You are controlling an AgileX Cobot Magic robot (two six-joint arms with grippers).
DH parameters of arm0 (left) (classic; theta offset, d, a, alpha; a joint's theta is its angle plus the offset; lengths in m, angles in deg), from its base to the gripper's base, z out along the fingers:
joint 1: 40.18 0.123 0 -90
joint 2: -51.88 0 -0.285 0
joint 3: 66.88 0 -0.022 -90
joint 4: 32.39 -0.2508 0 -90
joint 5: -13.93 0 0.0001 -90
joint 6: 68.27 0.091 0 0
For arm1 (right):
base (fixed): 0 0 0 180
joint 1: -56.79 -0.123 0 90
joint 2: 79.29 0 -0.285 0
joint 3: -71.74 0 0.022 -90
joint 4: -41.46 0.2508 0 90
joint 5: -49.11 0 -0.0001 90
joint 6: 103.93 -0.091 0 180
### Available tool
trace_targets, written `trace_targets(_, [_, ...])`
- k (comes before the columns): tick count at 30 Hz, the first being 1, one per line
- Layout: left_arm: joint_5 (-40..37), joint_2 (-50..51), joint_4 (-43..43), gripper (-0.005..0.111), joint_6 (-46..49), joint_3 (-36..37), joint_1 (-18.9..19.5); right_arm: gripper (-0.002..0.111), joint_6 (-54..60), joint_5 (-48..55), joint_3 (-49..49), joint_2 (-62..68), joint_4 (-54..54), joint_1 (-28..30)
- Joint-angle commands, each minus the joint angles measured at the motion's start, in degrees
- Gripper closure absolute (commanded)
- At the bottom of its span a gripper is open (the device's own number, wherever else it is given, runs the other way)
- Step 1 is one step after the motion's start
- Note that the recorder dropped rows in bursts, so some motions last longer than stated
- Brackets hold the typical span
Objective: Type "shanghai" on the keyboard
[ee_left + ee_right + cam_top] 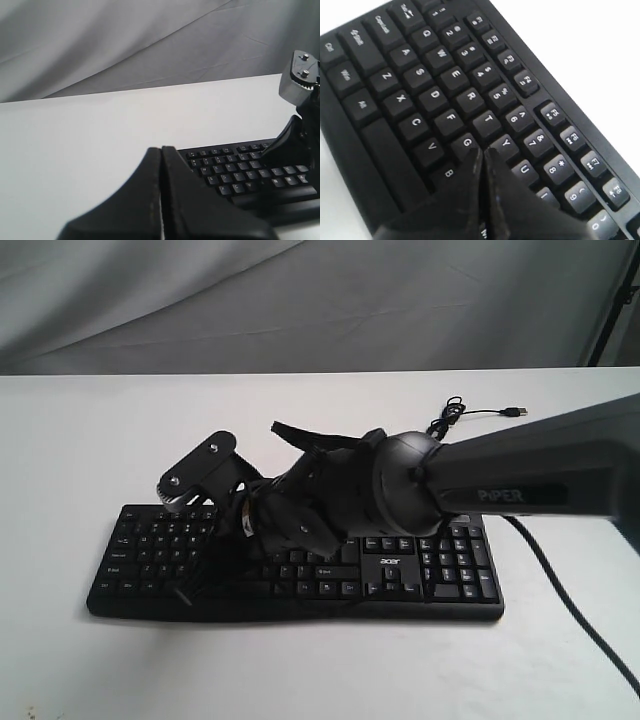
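The black keyboard (440, 580) lies across the white table, with its acer logo by the arrow keys. My right arm (400, 485) reaches across it toward its left half, and the arm's bulk hides the fingertips in the exterior view. In the right wrist view my right gripper (482, 151) is shut with nothing in it. Its tips sit low over the keyboard (435, 95) between the G and Y keys, covering the H key. My left gripper (161, 148) is shut and empty, just off the left end of the keyboard (235, 172).
The thin USB cable (470, 412) coils behind the keyboard's right end, and its plug (515, 412) lies loose on the table. A thicker black cable (560, 590) trails off to the right. The right wrist's black bracket (197, 472) juts over the keyboard's far left corner.
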Motion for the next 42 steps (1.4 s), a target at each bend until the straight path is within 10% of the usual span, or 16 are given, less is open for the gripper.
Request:
trace_targets(1, [0.3, -0.2, 0.0, 0.107, -0.2, 0.2, -0.2, 0.108, 0.5, -0.8, 0.3, 0.4, 0.4, 0.8])
trace_targets(42, [0.3, -0.2, 0.0, 0.107, -0.2, 0.2, -0.2, 0.108, 2.3, 3.4, -11.9, 4.7, 1.4, -3.9])
